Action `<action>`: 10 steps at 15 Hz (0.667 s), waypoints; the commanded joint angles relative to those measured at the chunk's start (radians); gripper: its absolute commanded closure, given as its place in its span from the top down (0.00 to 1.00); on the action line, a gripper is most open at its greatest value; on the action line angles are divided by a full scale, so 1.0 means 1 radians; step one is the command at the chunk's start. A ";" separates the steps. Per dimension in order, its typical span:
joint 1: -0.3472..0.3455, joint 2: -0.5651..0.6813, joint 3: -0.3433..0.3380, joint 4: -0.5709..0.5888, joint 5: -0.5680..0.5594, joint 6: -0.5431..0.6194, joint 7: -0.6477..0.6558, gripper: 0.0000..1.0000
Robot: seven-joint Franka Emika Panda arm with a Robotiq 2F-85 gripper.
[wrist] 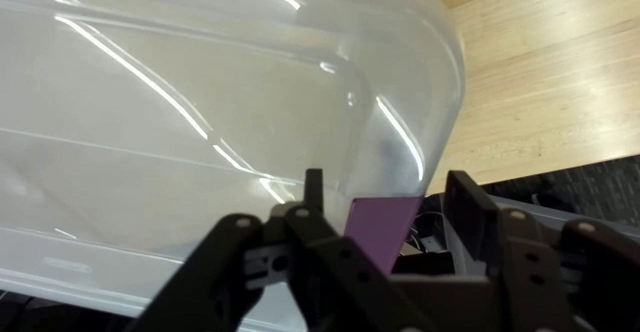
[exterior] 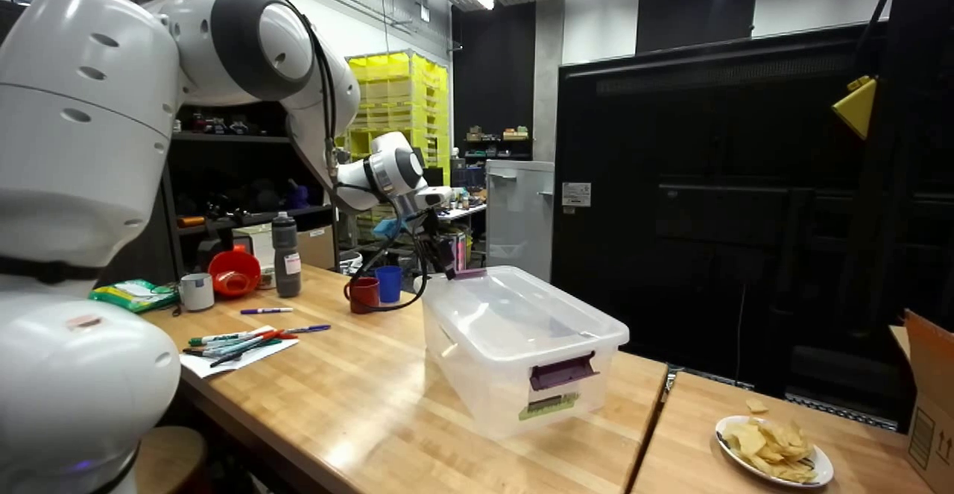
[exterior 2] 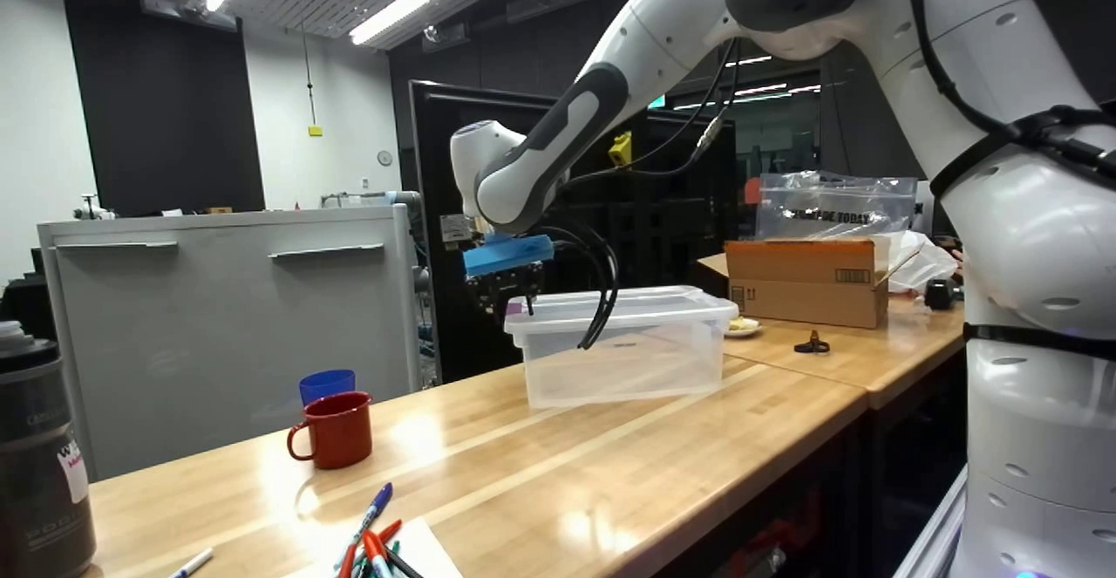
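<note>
Gripper (wrist: 385,187) at one end of bin (exterior: 514,393). Fingers (wrist: 471,217) spread apart, holding nothing: one over lid (wrist: 240,116), one past the edge, purple latch (wrist: 382,227) in the gap. Can't tell if they touch it. Bin sits on table (exterior: 365,397), lid on, another latch (exterior: 563,372) at the opposite end. Red mug (exterior 2: 342,431) just beside blue cup (exterior 2: 327,384). Chips (exterior: 771,445) on plate (exterior: 825,470), adjoining table (exterior: 686,449).
</note>
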 commanded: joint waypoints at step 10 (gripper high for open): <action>0.016 -0.062 -0.012 -0.081 -0.024 -0.140 0.025 1.00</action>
